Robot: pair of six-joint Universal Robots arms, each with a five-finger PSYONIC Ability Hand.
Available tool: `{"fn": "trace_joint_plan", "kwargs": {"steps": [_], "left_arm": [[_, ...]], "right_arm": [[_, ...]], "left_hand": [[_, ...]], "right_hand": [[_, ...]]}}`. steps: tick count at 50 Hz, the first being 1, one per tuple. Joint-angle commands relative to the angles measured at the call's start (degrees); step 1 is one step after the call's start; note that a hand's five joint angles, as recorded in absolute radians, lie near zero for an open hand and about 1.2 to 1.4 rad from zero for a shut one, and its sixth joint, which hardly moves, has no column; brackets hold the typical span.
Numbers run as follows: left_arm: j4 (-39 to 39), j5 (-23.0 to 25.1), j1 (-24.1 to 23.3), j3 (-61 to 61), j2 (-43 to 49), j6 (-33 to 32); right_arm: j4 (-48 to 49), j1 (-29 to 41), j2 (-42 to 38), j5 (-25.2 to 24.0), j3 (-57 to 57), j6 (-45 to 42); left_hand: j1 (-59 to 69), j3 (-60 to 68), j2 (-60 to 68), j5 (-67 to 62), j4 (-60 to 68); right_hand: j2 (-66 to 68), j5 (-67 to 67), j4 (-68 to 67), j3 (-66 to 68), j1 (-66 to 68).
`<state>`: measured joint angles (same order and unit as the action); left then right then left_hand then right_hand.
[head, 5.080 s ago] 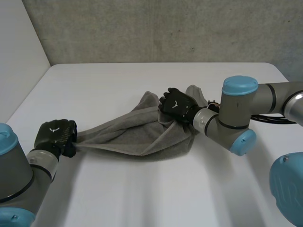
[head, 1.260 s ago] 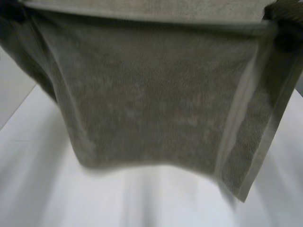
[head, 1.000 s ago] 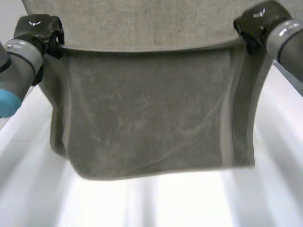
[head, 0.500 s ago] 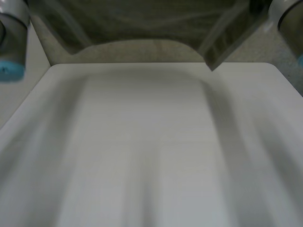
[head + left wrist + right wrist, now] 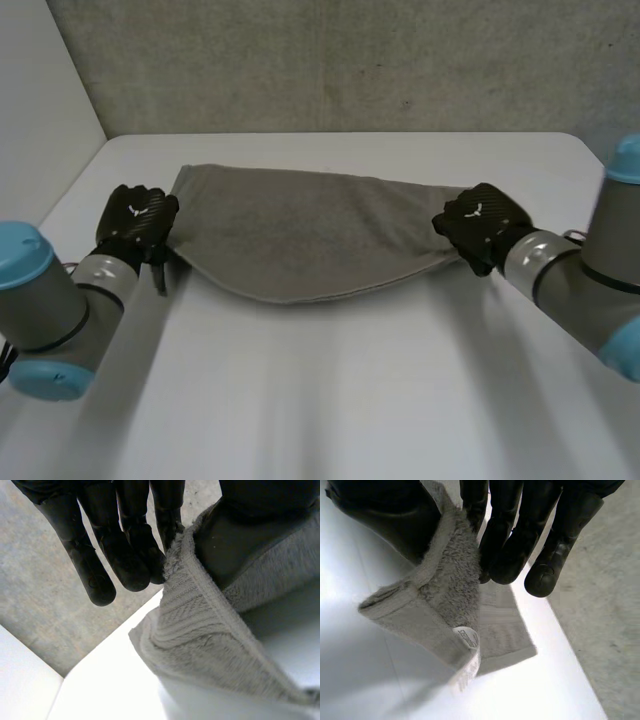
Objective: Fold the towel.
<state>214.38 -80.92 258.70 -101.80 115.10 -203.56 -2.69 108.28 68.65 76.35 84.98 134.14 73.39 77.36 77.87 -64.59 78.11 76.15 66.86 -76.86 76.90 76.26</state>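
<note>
— White worktop, with a rough grey wall behind it. Where is the towel?

— The grey towel is spread over the middle of the worktop, a little nearer the wall, stretched between the two arms. Its far edge runs fairly straight. The near edge sags in a curve towards the camera.

— And the hands?

— The left robot hand is at the towel's left end and the right robot hand is at its right end, where the cloth narrows. Both wrist views show the same grip: thumb on one side of the cloth, fingers on the other, pinching the hem. On the right, a corner hangs out below the grip with a small white label on it.

— Why hold it that way?

— My guess is that gripping both ends pulls one long edge taut. That lets the cloth settle flat and square, which a clean fold needs.

— Is it folded yet?

— Hard to say. From the head view I cannot tell whether it is one layer or already doubled. With both robot hands clamped on it, I would call the fold unfinished.

— Any container involved?

— None that I can make out. The hands hold the towel's near edge up over the worktop.
</note>
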Motion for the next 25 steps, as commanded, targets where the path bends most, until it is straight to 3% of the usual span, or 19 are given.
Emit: {"fn": "trace_joint_plan", "kwargs": {"steps": [1,3,7,11,14,18,25], "left_arm": [[-1.42,-0.02,1.45,-8.31,-15.13,-1.05],[-2.47,0.06,2.15,-10.42,-19.35,-1.05],[-4.68,1.38,4.09,-14.13,-26.51,-0.88],[-5.56,6.99,6.19,-18.07,-33.35,-0.53],[-5.29,10.33,6.90,-18.44,-34.16,-0.17],[-4.68,11.84,6.90,-17.56,-32.57,0.88],[1.38,11.75,4.45,-7.56,-14.07,2.46]], "right_arm": [[-3.99,-5.36,15.28,-0.85,5.73,-0.46],[-8.36,-9.38,20.97,-3.47,7.22,-1.59],[-12.60,-12.74,24.33,-8.50,7.92,-2.57],[-15.41,-16.77,25.65,-15.25,8.80,-3.00],[-14.89,-17.66,24.61,-17.10,8.72,-3.01],[-12.62,-17.66,20.76,-16.59,7.67,-2.83],[-7.51,-15.11,7.72,-9.47,1.24,-2.48]], "left_hand": [[6.61,2.64,2.13,-5.41,1.89],[6.61,2.64,2.13,-5.41,1.89],[6.61,2.64,2.13,-5.41,1.89],[6.61,2.64,2.13,-5.41,1.89],[6.61,2.64,2.13,-5.41,1.89],[6.61,2.64,2.13,-5.41,1.89],[6.61,2.64,2.13,-5.41,1.89]], "right_hand": [[3.85,3.14,-3.14,3.10,3.74],[3.85,3.14,-3.14,3.10,3.74],[3.85,3.14,-3.14,3.10,3.74],[3.85,3.14,-3.14,3.10,3.74],[3.85,3.14,-3.14,3.10,3.74],[3.85,3.14,-3.14,3.10,3.74],[3.85,3.14,-3.14,3.10,3.74]]}}
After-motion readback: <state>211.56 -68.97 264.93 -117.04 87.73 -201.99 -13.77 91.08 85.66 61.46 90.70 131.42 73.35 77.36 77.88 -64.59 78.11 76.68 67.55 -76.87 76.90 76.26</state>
